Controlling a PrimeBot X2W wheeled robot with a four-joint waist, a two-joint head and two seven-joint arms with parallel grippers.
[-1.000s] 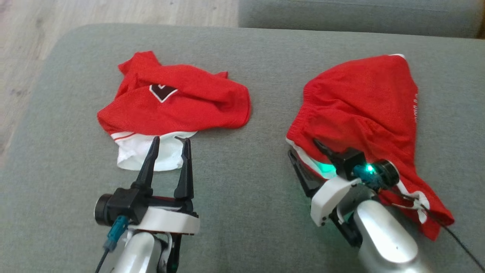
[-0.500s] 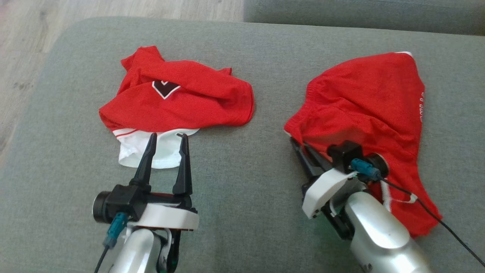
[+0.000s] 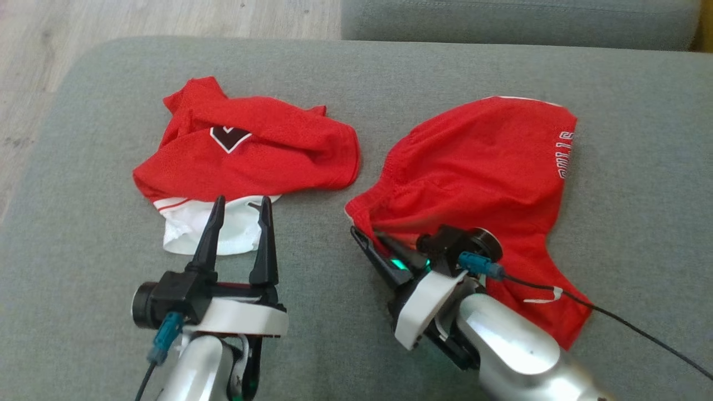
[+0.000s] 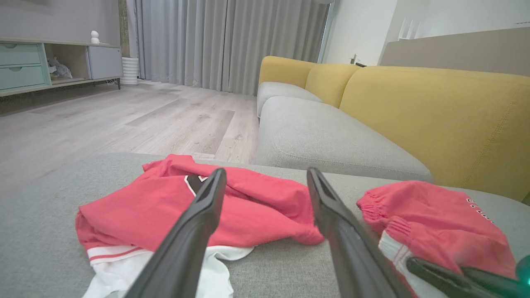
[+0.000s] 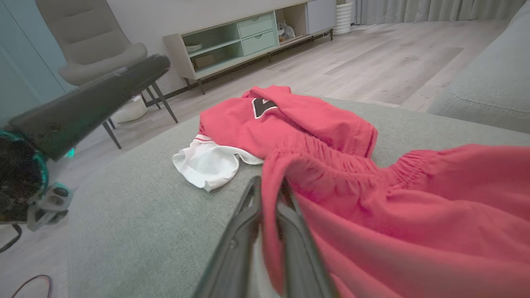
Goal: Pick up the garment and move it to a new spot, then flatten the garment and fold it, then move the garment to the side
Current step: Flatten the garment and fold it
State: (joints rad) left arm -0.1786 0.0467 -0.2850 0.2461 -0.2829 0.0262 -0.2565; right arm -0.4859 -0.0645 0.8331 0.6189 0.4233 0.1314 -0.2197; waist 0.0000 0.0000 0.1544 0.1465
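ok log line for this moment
right pincer: shut on red elastic-waist shorts | left pincer: open, near crumpled red-and-white jersey | surface: grey fabric cushion

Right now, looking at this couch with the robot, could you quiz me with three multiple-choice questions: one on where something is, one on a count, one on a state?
1. Where does the diamond-patch garment lie on the grey cushion?
A. On the robot's left side
B. On the robot's right side
C. Under the robot's right arm

2. How many red garments lie on the cushion?
A. One
B. Two
C. Four

3. What is the right gripper doing?
A. Standing wide open over bare cushion
B. Shut on the elastic edge of the red shorts
C. Holding a white sock

Answers:
1 A: it lies just beyond the open left gripper.
2 B: the diamond-patch garment and the red shorts lie apart.
3 B: the right wrist view shows both fingers pinching the gathered red edge.
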